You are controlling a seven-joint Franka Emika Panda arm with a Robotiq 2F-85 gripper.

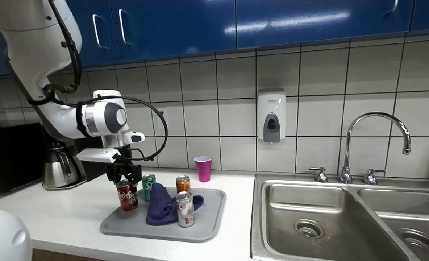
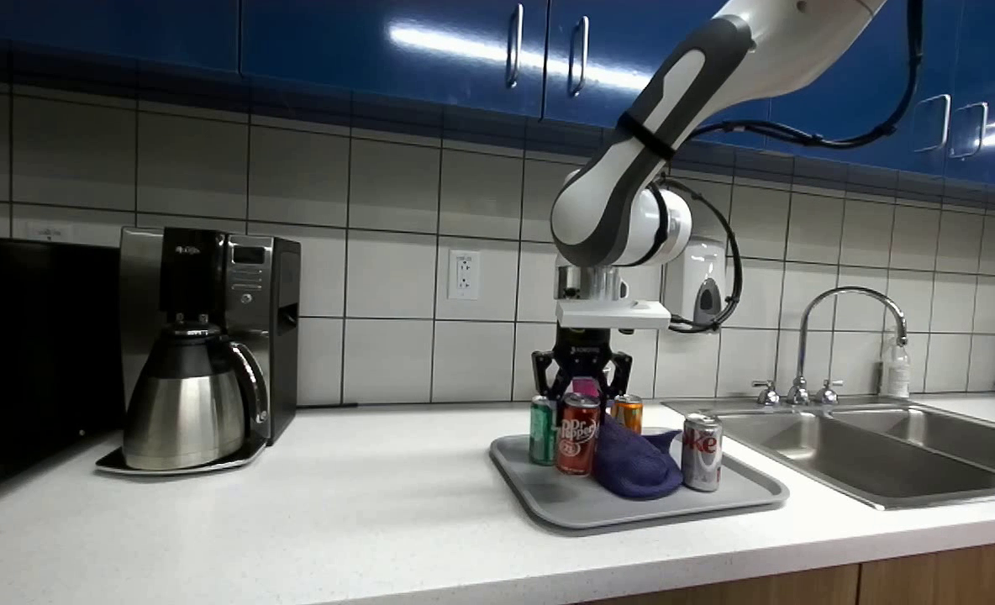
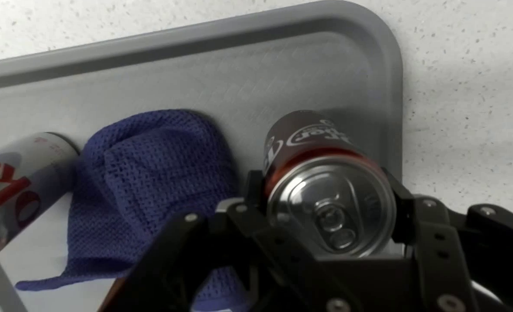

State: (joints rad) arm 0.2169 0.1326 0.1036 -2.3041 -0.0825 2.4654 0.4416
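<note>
The gripper (image 3: 326, 203) has its jaws clamped about the top of the red Dr Pepper can (image 1: 128, 199), one finger to each side of the rim. Going left to right, I see a dark appliance (image 1: 11, 156) toward the left of the worktop (image 1: 66, 224), with the coffee maker (image 2: 188, 412) just beside it. Then comes the grey tray (image 1: 209, 214). The red Dr Pepper can is near the tray's short edge on the coffee maker's side, its long axis close to vertical, pull-tab end pointing up and base down; whether that base touches the tray I can't quite make out. The green can (image 1: 147, 191) stands near it, closer to the tray's wall-side edge. A crumpled purple cloth (image 3: 161, 173) lies across the middle, with the orange can (image 1: 182, 185) upright toward the wall-side edge and the silver Diet Coke can (image 2: 702, 455) upright toward the front edge. The pink cup (image 1: 203, 170) stands off the tray, by the worktop's back edge. A soap dispenser (image 1: 271, 103) hangs on the tiles, and farther right the steel sink (image 1: 257, 214) is set into the worktop, its curved tap (image 1: 345, 156) rising from the rear rim.
</note>
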